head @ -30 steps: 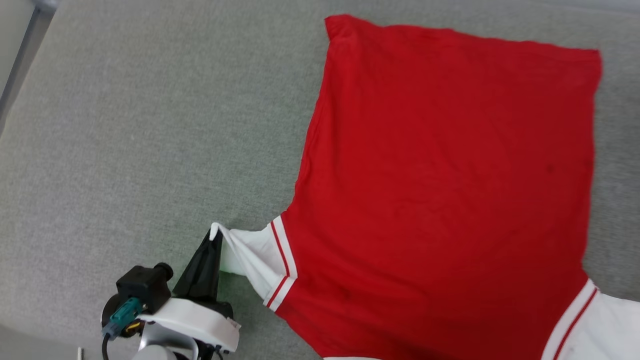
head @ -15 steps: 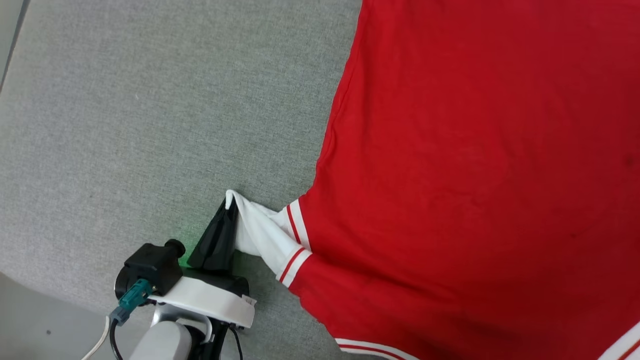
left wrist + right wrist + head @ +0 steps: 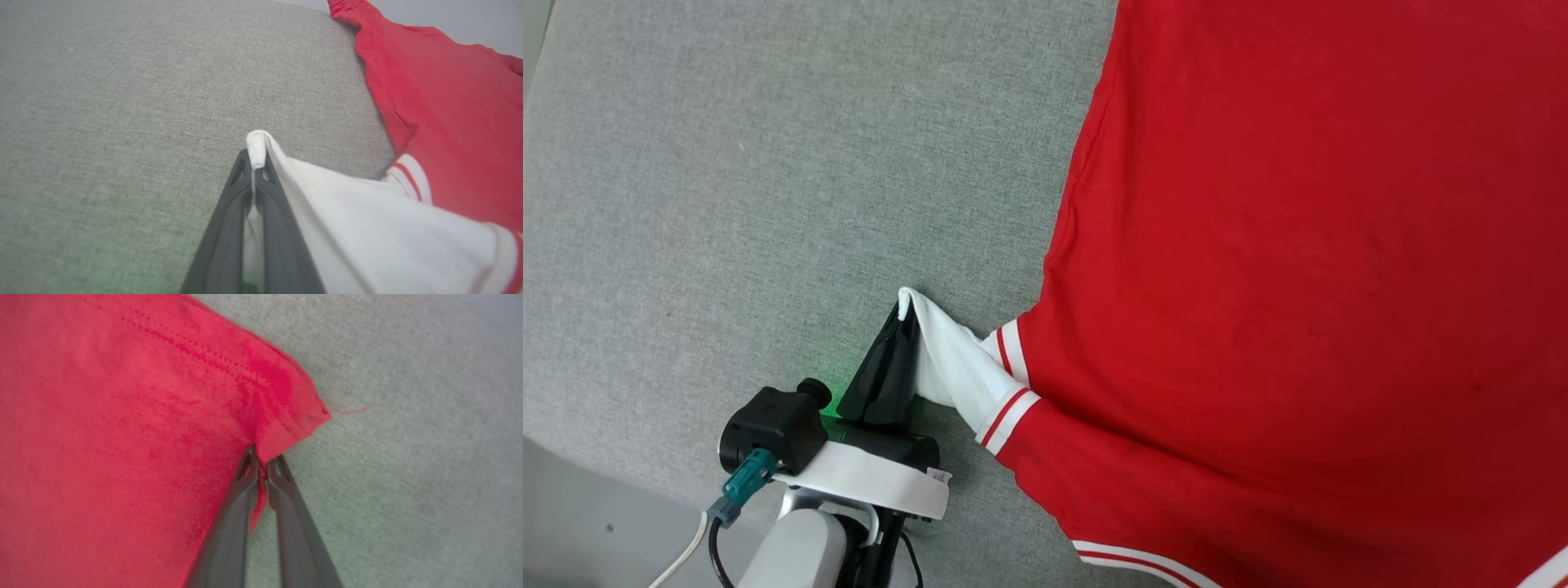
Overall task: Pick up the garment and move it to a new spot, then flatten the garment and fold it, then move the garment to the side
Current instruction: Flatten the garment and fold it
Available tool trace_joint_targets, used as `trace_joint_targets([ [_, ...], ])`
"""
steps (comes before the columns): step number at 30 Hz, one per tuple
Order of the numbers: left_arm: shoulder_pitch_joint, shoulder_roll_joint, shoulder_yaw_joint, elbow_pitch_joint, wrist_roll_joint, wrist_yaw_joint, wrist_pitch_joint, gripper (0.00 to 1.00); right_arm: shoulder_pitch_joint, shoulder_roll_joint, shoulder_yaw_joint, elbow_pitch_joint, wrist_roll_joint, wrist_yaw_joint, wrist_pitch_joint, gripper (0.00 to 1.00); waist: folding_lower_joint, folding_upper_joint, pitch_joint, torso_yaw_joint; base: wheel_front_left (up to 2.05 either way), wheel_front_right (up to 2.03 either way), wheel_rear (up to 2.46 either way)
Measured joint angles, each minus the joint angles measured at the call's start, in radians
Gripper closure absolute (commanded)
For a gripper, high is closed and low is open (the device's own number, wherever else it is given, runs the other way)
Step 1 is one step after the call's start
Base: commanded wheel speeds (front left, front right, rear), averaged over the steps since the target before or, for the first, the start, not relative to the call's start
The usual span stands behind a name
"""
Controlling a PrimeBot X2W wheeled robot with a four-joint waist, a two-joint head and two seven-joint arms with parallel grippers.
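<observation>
Head view has shifted since a second ago: the garment [image 3: 1298, 286] now takes up the right side and its far hem runs off the top edge, which is the camera moving, not the cloth. The garment lies spread with a plain red face up on the grey fabric surface [image 3: 727, 204]. At the garment's left edge, the left hand [image 3: 903, 309] is clamped shut on the tip of the white sleeve [image 3: 956, 371], just as in both earlier frames. The sleeve is drawn out from the red body into a taut point, and its red-and-white trim sits just beside the armhole. Left wrist view shows white cloth pinched between the two dark fingers, with a small nub poking past their tips. Right wrist view shows the right hand [image 3: 263, 457] at a red hemmed corner of the garment. Its fingers are nearly together, with a fold of red cloth nipped between them.
</observation>
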Motion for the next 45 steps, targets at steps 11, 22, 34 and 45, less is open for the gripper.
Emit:
trace_joint_targets([
  [11, 0.049, -0.008, 0.034, 0.022, 0.010, -0.016, 0.001, 1.00, 0.027, 0.012, 0.053, 0.020, 0.061, 0.000, -0.155, 1.00, 0.0003, 0.0000, -0.110, -0.034, 0.00, 0.00, 0.00],
  [22, 0.165, 0.026, 0.058, 0.026, -0.008, 0.002, 0.018, 1.00, 0.290, -0.105, 0.131, -0.141, 0.235, 0.000, -0.289, 1.00, 0.0002, 0.0000, -0.293, -0.102, 0.00, 0.00, 0.00],
  [34, 0.266, 0.058, 0.085, -0.014, -0.031, 0.032, 0.046, 1.00, 0.714, -0.184, 0.020, -0.277, 0.324, 0.000, -0.354, 1.00, 0.0002, 0.0000, -0.434, -0.191, 0.00, 0.00, 0.00],
  [45, 0.303, 0.068, 0.084, -0.035, -0.038, 0.045, 0.059, 1.00, 1.111, -0.111, -0.097, -0.309, 0.323, 0.000, -0.332, 1.00, 0.0001, 0.0000, -0.480, -0.227, 0.00, 0.00, 0.00],
])
